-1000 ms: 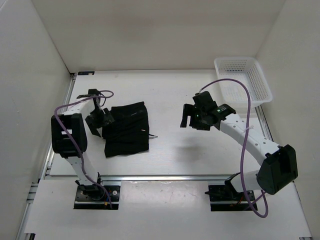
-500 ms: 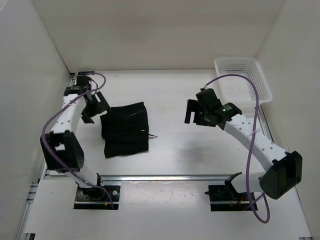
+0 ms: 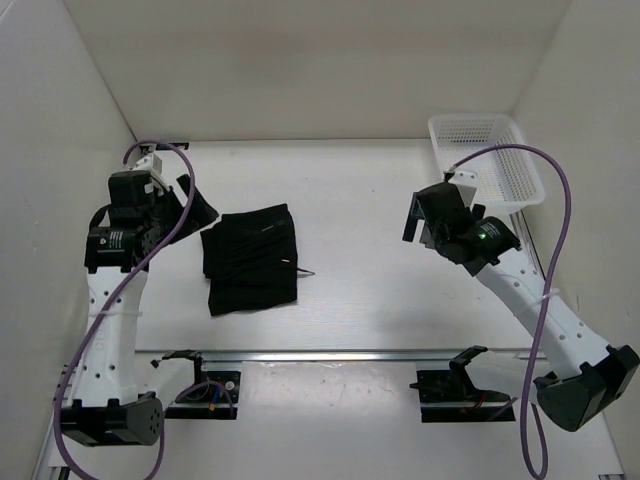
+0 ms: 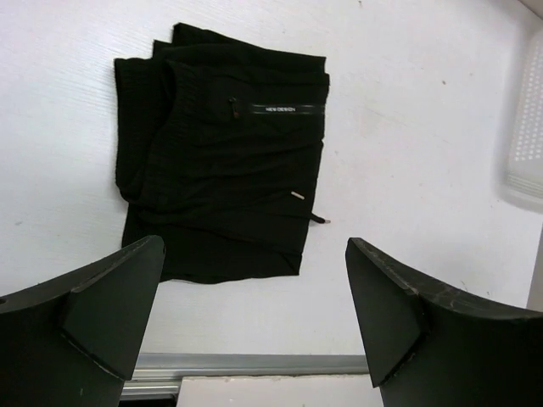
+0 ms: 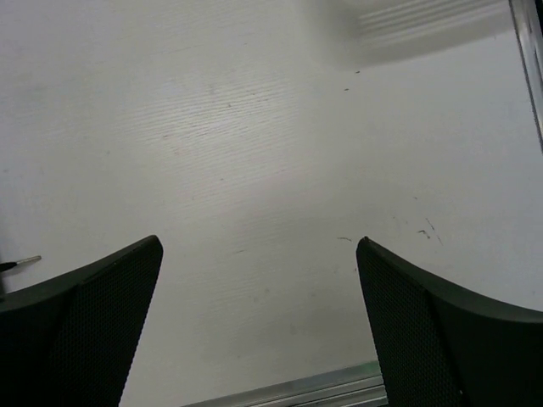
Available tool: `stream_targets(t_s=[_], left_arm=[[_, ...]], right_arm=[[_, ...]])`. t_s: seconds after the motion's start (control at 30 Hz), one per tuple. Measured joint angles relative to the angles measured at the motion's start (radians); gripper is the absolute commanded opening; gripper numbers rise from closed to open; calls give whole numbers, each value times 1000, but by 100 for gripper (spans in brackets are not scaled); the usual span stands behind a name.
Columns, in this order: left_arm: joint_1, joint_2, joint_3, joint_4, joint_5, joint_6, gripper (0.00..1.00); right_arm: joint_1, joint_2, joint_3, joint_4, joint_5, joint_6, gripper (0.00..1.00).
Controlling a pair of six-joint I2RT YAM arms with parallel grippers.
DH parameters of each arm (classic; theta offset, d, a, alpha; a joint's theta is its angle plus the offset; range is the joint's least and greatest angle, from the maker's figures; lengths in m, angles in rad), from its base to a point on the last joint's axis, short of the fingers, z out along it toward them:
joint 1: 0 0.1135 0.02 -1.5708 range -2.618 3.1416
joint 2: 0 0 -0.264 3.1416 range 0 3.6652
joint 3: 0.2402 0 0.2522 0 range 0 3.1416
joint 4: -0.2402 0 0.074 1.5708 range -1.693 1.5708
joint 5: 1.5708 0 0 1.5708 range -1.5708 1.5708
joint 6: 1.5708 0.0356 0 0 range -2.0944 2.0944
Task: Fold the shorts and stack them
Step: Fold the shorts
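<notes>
Both arms are seen drawn up and back since a second ago. From above, the left gripper [image 3: 196, 207] is lifted clear of the black shorts [image 3: 250, 258], and the right gripper [image 3: 418, 216] is pulled nearer the white mesh basket [image 3: 523, 172]. The shorts are laid folded, a matte rectangle left of the table's [image 3: 380, 280] middle, with bare room to their right.

At the left wrist, the left gripper [image 4: 254, 248] is spread wide and empty above the ribbed shorts [image 4: 221, 170]. A label strip [image 4: 287, 108] and drawstring tip [image 4: 319, 219] are made out; the basket [image 4: 526, 136] is blurred and cut off.

At the right wrist, the right gripper [image 5: 259, 246] is spread wide and empty over the grained table [image 5: 254, 127]. A thin tip [image 5: 21, 263] at the left edge cannot be identified.
</notes>
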Motion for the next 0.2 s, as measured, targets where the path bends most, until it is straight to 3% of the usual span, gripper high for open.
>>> stream_targets(t_s=[0.2], left_arm=[[0,-51,-65,14,37,7,100]], right_arm=[[0,-26,0,-34,22,0,100]])
